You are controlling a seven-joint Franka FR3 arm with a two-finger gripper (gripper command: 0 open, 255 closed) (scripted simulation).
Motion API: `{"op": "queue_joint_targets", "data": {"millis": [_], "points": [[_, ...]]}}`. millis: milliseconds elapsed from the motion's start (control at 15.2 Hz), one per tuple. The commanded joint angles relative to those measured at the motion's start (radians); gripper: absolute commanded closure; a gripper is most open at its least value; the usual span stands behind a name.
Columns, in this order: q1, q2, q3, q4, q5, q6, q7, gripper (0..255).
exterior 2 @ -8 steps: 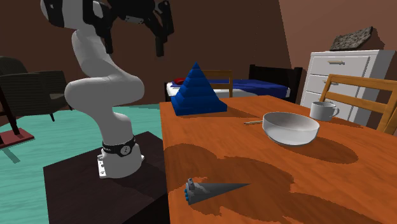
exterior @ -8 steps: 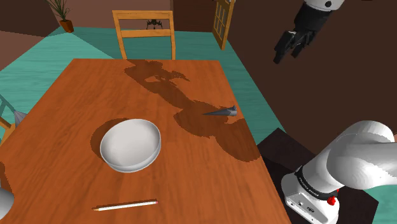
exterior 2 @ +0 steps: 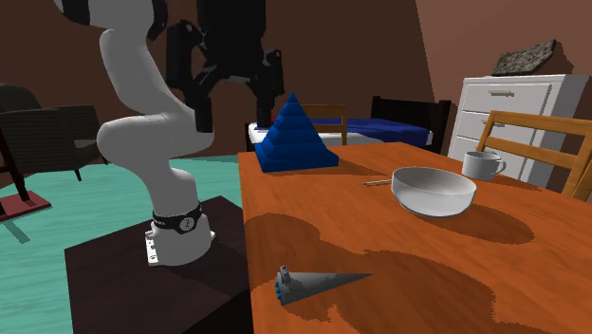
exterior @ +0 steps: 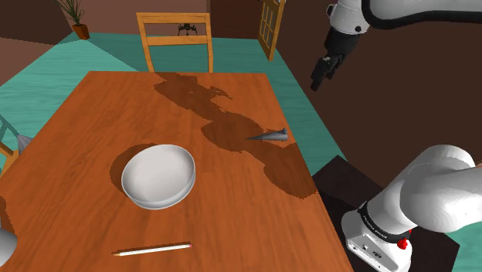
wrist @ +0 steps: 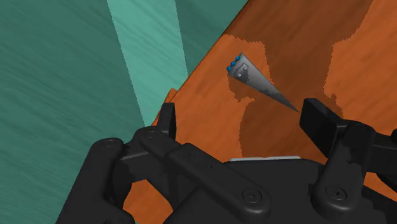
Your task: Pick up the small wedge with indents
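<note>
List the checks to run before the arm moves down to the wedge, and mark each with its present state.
1. The fingers open: ok, they stand apart in the wrist view.
2. The wedge in sight: ok, it lies on the table near its edge.
3. The gripper over the wedge: not ok, it hangs high and off to the side.
4. Room around the wedge: ok, the bowl stands well apart.
5. The fingers lined up across the wedge: cannot tell.

No legible text, labels or numbers.
</note>
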Motion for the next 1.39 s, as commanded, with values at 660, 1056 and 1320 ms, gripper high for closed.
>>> {"op": "queue_joint_targets", "data": {"millis": [660, 1056, 1320], "points": [[0.140, 0.368, -0.001, -0.013, -0.048, 0.273, -0.356, 0], [0.190, 0.548, 0.026, -0.006, -0.083, 0.395, -0.510, 0], [0.195, 0.598, 0.031, -0.021, -0.096, 0.452, -0.522, 0]]}}
